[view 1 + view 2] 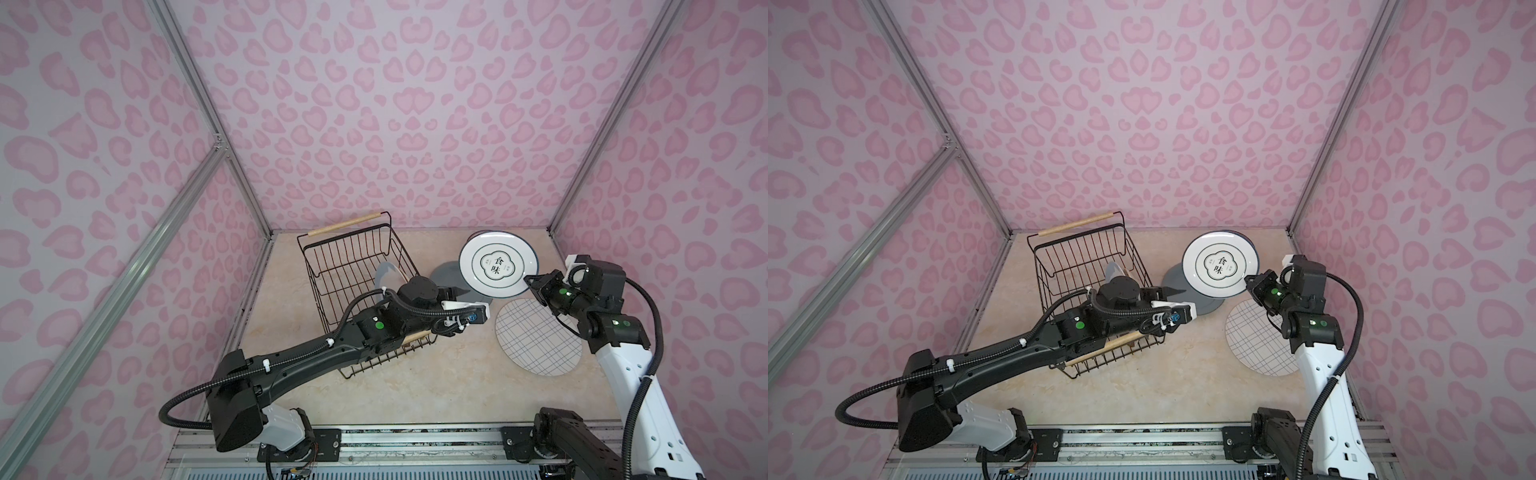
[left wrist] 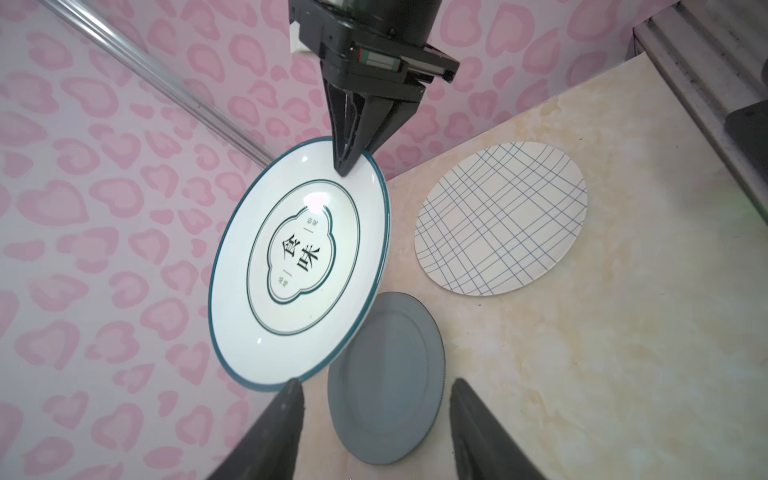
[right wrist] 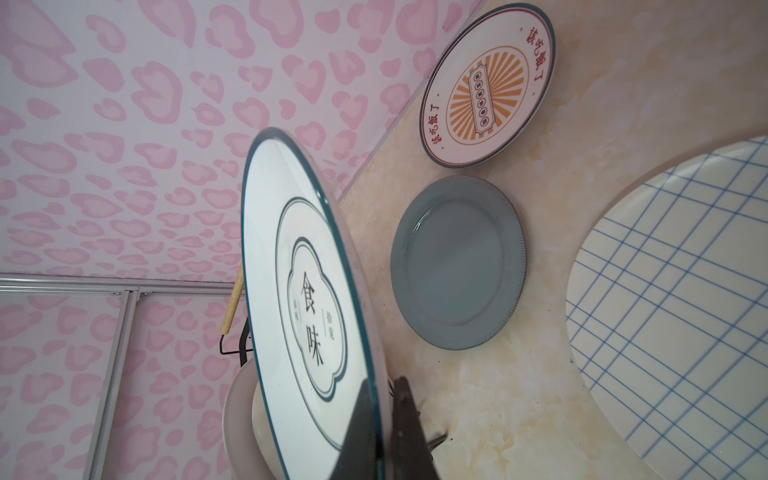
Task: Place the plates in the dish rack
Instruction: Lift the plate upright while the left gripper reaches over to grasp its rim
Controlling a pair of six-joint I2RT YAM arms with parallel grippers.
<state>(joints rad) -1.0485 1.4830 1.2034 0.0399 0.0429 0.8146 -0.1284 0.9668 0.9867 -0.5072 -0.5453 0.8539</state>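
A white plate with Chinese characters [image 1: 496, 266] [image 1: 1220, 266] hangs tilted above the table, and my right gripper [image 1: 530, 280] [image 3: 384, 382] is shut on its rim. My left gripper [image 1: 463, 291] [image 2: 374, 384] is open at the plate's opposite edge, one fingertip [image 2: 293, 388] right at the rim, above a grey-blue plate [image 2: 386, 374] [image 3: 457, 266] lying flat. A grid-line plate [image 1: 538, 336] [image 2: 500, 218] lies flat under the right arm. An orange sunburst plate [image 3: 486, 83] lies near the back wall. The black wire dish rack [image 1: 353, 266] [image 1: 1084, 257] stands to the left with a pale plate [image 1: 388, 274] leaning inside.
Pink patterned walls close in the back and both sides. The left arm lies across the rack's near wooden handle [image 1: 1113, 345]. A metal rail [image 1: 395, 436] runs along the table's front edge. Bare table shows in front of the rack.
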